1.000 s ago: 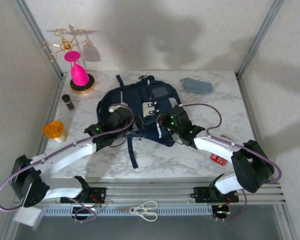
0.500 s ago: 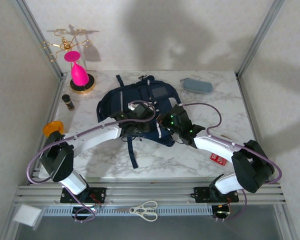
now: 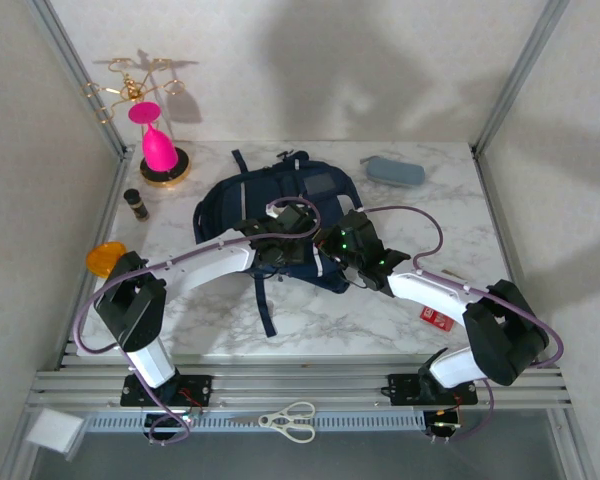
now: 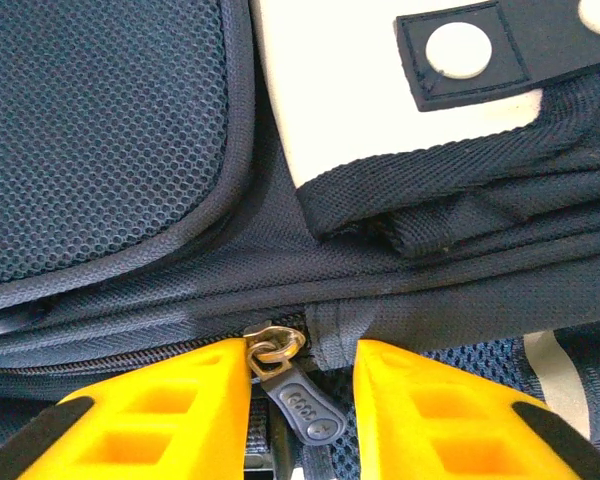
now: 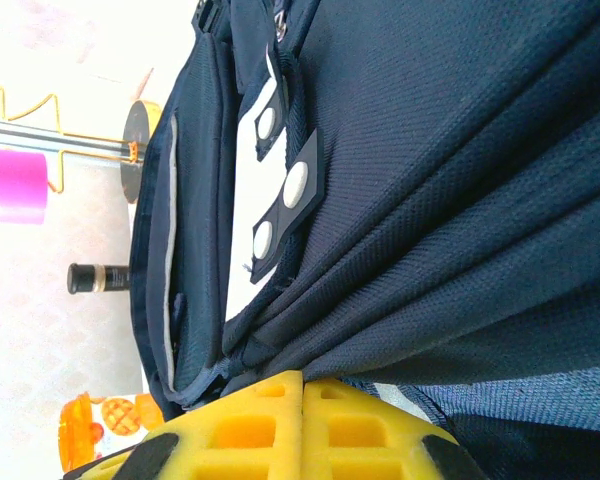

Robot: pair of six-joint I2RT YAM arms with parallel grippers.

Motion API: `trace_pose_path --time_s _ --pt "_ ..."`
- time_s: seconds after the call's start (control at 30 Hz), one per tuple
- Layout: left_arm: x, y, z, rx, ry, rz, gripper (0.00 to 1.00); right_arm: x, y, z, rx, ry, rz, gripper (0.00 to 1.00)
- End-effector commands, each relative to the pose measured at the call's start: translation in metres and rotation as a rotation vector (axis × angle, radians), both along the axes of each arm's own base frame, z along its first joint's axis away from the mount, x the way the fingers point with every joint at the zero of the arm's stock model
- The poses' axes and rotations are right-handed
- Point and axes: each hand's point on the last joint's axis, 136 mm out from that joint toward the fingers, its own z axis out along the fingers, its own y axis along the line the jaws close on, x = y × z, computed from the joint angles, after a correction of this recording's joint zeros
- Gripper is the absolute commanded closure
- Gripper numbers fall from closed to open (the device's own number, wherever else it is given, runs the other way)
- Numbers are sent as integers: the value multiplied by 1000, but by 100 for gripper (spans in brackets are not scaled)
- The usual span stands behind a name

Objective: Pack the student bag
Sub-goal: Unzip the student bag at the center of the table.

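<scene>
From above, the student bag lies flat mid-table and looks to be closed. A grey pencil case and a small dark bottle sit apart from it on the table, so packing appears barely begun and the bag has yet to be opened. The left gripper and right gripper both rest on its near half. A second ago the left arm lay lower and further left; it has since swung in across the bag, while the right arm has not moved.

At the left wrist, the left gripper stands apart around the zipper pull, not yet clamped on it.

At the right wrist, the right gripper is closed against a fold of the bag; whether it pinches cloth cannot be told.
</scene>
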Motion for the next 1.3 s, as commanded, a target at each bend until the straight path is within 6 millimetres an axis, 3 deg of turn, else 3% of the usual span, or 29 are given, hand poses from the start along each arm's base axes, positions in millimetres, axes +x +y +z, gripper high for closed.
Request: trace_pose_path --time_s 0.0,0.1,0.2,0.33,0.43,0.73,1.13,1.27 --pt "1 16 -11 45 18 45 70 12 11 46 78 -115 11 100" --pt "-5 31 -10 76 8 91 71 12 9 47 75 -119 8 100" --pt "-14 33 -14 44 17 101 71 12 10 45 74 -119 9 100" --pt "-19 11 -15 -49 34 53 65 13 12 45 84 -119 14 100" --pt "-12 -5 -17 -76 30 25 63 14 14 45 87 -119 15 100" --pt "18 -1 -17 4 -12 44 71 12 11 45 84 -124 15 100" --pt "23 -13 20 -86 -69 5 88 10 9 28 45 -97 17 100" --pt "20 -19 35 -150 -86 -15 93 19 -3 26 38 -99 -14 100"
